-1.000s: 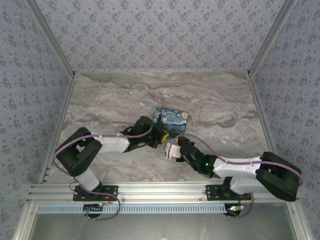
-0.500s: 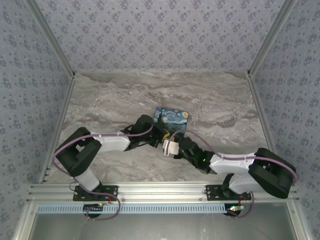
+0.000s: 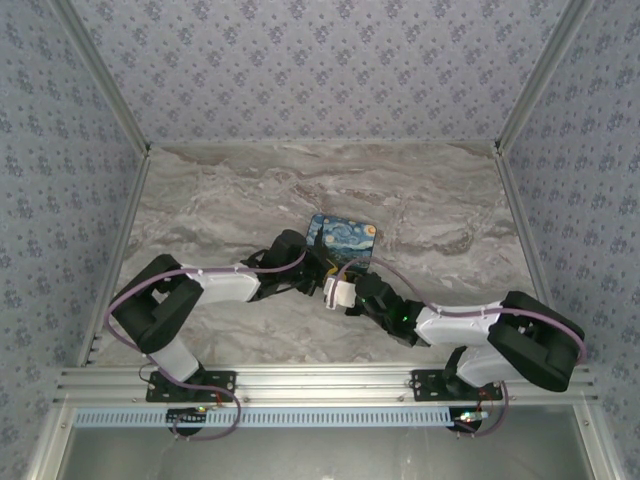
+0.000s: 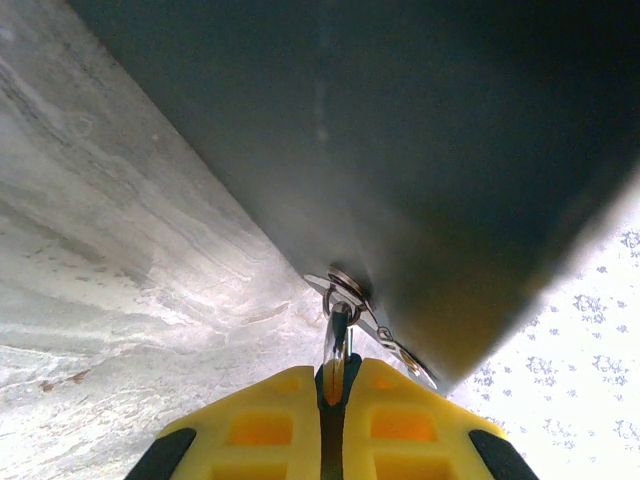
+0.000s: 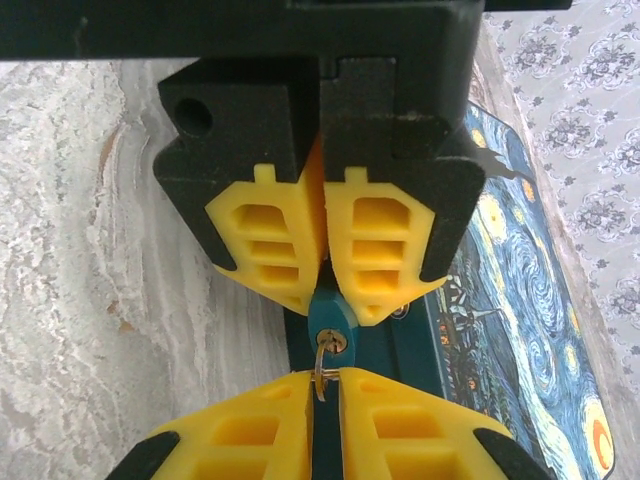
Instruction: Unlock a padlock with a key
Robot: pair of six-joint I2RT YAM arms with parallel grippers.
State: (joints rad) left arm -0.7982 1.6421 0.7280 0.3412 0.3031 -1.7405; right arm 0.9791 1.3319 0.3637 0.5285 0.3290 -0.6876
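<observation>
The small blue padlock (image 5: 330, 322) hangs at the front of the starry-night box (image 3: 343, 240). Its silvery shackle (image 4: 338, 330) passes through the box's metal hasp ring (image 4: 346, 288). My left gripper (image 4: 335, 372) is shut on the padlock body, and from the right wrist it appears as the yellow-fingered left gripper (image 5: 328, 298) clamping the lock from above. The key (image 5: 322, 366) sits in the keyhole, which faces my right gripper (image 5: 325, 382); that gripper is closing on the key. In the top view the left gripper (image 3: 320, 272) and right gripper (image 3: 340, 292) meet tip to tip at the box's near edge.
The box stands on a marble-patterned table (image 3: 220, 210) enclosed by patterned walls (image 3: 320, 60). Both arms angle inward from the near rail (image 3: 320, 385). The painted lid (image 5: 520, 300) lies just beyond the grippers.
The right gripper has moved forward and left toward the left gripper, and its fingers are closing on the key. The left gripper has held still on the padlock.
</observation>
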